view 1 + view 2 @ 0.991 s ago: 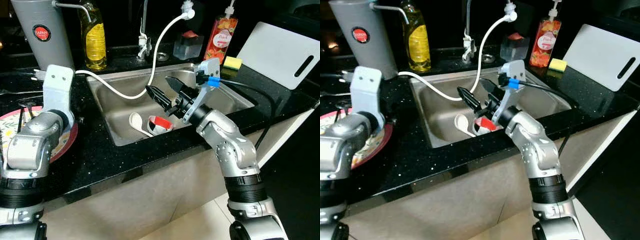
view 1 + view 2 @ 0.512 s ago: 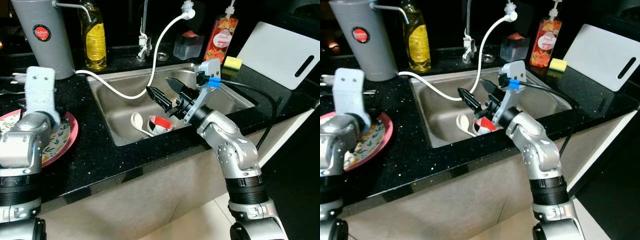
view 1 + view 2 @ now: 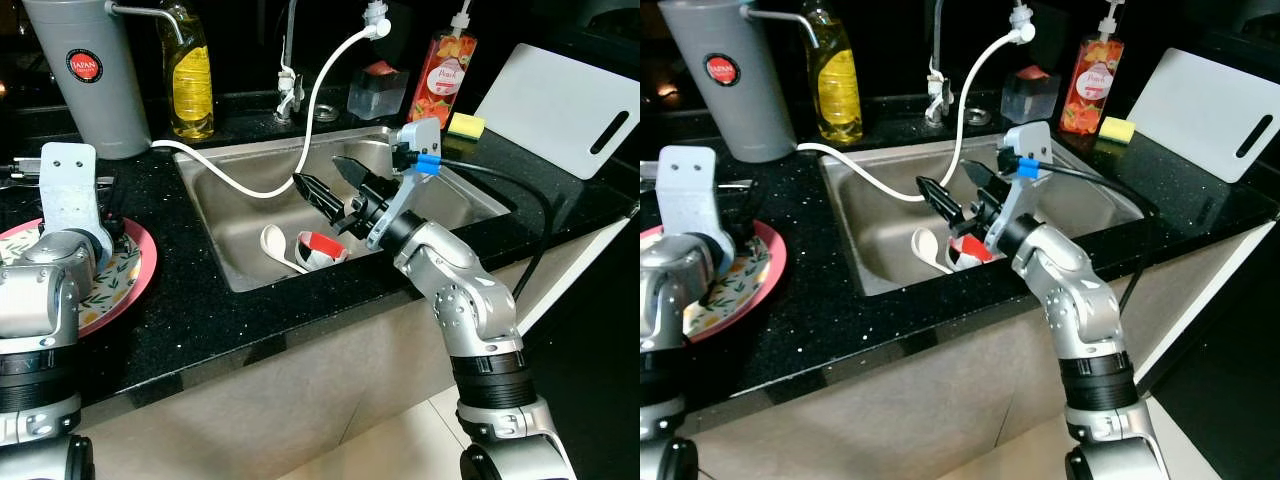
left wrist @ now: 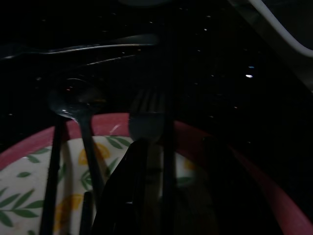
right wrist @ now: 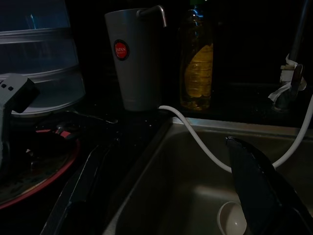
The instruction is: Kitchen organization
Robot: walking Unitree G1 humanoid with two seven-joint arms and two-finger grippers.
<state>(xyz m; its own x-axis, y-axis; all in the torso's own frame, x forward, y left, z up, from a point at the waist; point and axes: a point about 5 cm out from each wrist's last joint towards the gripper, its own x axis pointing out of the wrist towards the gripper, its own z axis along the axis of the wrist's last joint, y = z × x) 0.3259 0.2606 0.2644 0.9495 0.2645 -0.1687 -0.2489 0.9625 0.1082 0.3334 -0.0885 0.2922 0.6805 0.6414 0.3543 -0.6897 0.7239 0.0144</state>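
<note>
Right gripper [image 3: 330, 183] jaws spread apart, empty, hanging over the steel sink [image 3: 460, 200], well above the red-and-white cup [image 3: 322, 246] lying on its side on the basin floor. A cream ladle or spoon [image 3: 275, 245] lies touching or just beside the cup; can't tell which.

Left gripper [image 4: 146, 147] sits low over the pink-rimmed plate [image 3: 135, 275] on the black tabletop [image 3: 200, 310]. Left wrist view is too dark: can't tell whether those jaws are apart or together. A fork [image 4: 146, 117] and a spoon [image 4: 73, 98] rest with their heads over the plate rim.

Progress, as a guess: early to middle. Cutlery sits gathered on the plate; cup and ladle remain in the sink, not picked up. Likely next is the left arm carrying on with the cutlery at the plate.

Materials:
- Sink: brushed steel, smooth.
- Tabletop: glossy black stone with speckles.
- Plate: flat, round, leaf-and-lemon print, probably ceramic or melamine.
- Cup: small, rounded, glossy.
- White hose [image 3: 320, 90]: soft, curving into the basin.
- Behind: grey cylindrical jug [image 3: 85, 75], yellow oil bottle [image 3: 190, 85], red soap dispenser [image 3: 443, 75], yellow sponge [image 3: 465, 124], white cutting board [image 3: 560, 105].
</note>
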